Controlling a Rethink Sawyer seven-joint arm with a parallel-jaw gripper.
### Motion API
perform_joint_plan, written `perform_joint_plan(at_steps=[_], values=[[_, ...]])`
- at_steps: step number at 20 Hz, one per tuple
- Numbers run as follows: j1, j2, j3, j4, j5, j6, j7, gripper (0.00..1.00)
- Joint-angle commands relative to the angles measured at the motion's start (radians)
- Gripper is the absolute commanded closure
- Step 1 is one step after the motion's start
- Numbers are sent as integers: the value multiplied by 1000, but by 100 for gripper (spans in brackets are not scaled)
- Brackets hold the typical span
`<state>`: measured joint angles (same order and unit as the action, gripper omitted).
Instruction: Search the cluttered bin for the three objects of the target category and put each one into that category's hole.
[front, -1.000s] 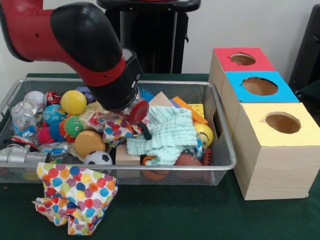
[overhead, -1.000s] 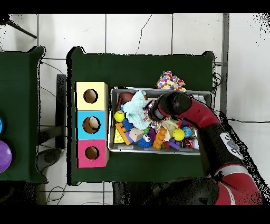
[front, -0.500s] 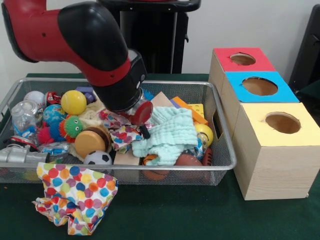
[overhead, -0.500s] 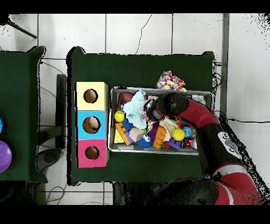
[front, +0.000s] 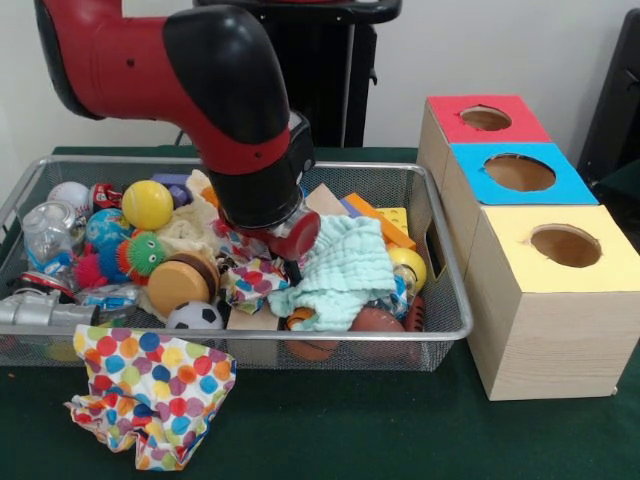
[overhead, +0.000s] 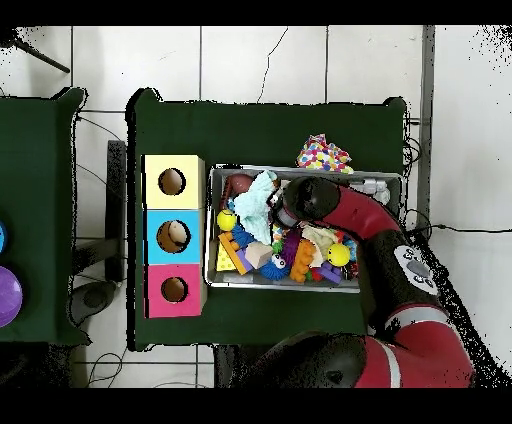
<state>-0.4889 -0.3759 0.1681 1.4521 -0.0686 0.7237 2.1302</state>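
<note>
Pincer (front: 291, 252) sits low inside the silver wire-mesh bin (front: 445, 290), mostly hidden under the red and black arm's (front: 235, 110) thick wrist; whether it is spread or pinched cannot be told from either view. Its tip is down among the cloths at the bin's middle, between the pale mint-green muslin cloth (front: 340, 270) on one side and a crumpled multicolour polka-dot cloth (front: 250, 282) on the other, and it seems to touch both.

Around it the bin is crowded: a yellow ball (front: 147, 203), a small white baseball (front: 68, 196), a blue globe ball (front: 105, 229), a green and red spiky ball with eyes (front: 140, 252), a round wooden disc (front: 179, 284), a little black-and-white football (front: 194, 317), a brown toy rugby ball (front: 378, 321), a yellow smiley ball (front: 409, 265), an orange wooden block (front: 378, 220) and a clear plastic jar (front: 46, 232).

A second polka-dot cloth (front: 150, 392) lies outside the bin on the dark green surface (front: 350, 430), touching the bin's front wall.

Beside the bin stand three wooden boxes in a row, each with a round hole on top: a yellow-topped box (front: 560, 255), a blue-topped box (front: 518, 172) and a red-topped box (front: 484, 118). In the overhead view the blue-topped box's hole (overhead: 172, 236) shows something pale inside.
</note>
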Motion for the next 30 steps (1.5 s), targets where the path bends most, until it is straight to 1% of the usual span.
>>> perform_joint_plan(at_steps=[1, 2, 3, 5, 6, 7, 9, 11, 14, 18, 19, 21, 25, 30], values=[[34, -44, -90, -68, -60, 83, 61, 100], [38, -57, -104, -84, -68, 116, 50, 100], [48, -72, -131, -125, -85, 183, 32, 100], [62, -88, -168, -178, -113, 254, 8, 100], [45, -130, -190, -110, -124, 224, -2, 100], [68, -112, -209, -154, -146, 250, 2, 100], [84, -126, -236, -179, -171, 281, 10, 100], [87, -137, -246, -192, -188, 296, 8, 100], [75, -142, -237, -198, -197, 310, -12, 100], [73, -152, -245, -189, -223, 306, -27, 100], [81, -159, -263, -185, -245, 299, -28, 100], [82, -163, -279, -176, -263, 282, -28, 100], [75, -151, -313, -187, -318, 234, -35, 100], [59, -146, -337, -163, -359, 175, -28, 100]])
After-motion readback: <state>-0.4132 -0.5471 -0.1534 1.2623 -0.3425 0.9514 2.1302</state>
